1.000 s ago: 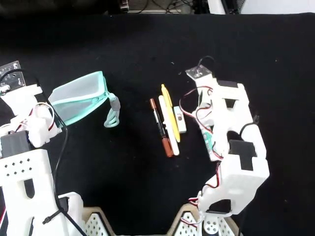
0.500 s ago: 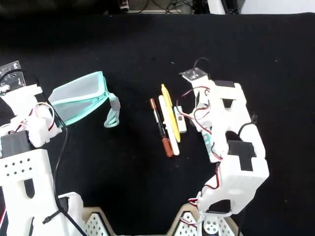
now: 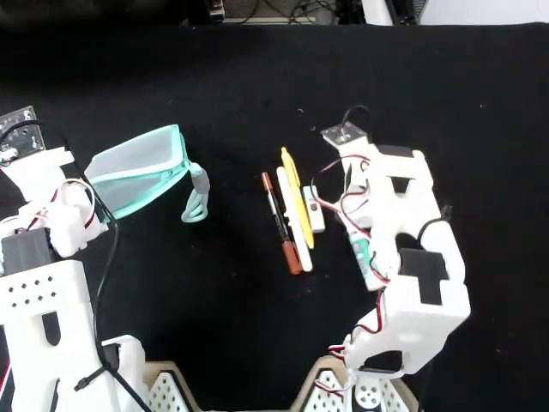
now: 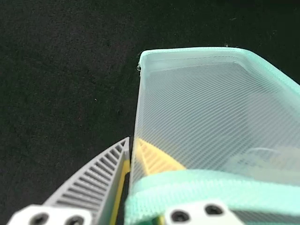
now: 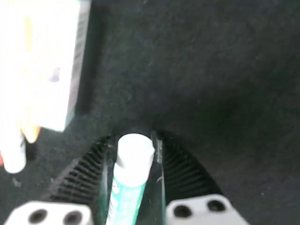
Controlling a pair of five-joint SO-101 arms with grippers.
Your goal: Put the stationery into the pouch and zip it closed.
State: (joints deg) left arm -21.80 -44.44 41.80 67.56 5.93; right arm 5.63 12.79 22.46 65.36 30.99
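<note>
You have bright, even light from above on the black table [image 3: 214, 77], which swallows most shadows. In your right wrist view the white box [image 5: 54, 61] glares nearly blank, a soft shadow beside it; in your left one the pouch [image 4: 211, 108] glows evenly.

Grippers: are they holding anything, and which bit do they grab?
The left gripper pinches the pouch by a teal-trimmed edge. The right gripper clamps the green-and-white pen by its white end, between the fingertips.
</note>
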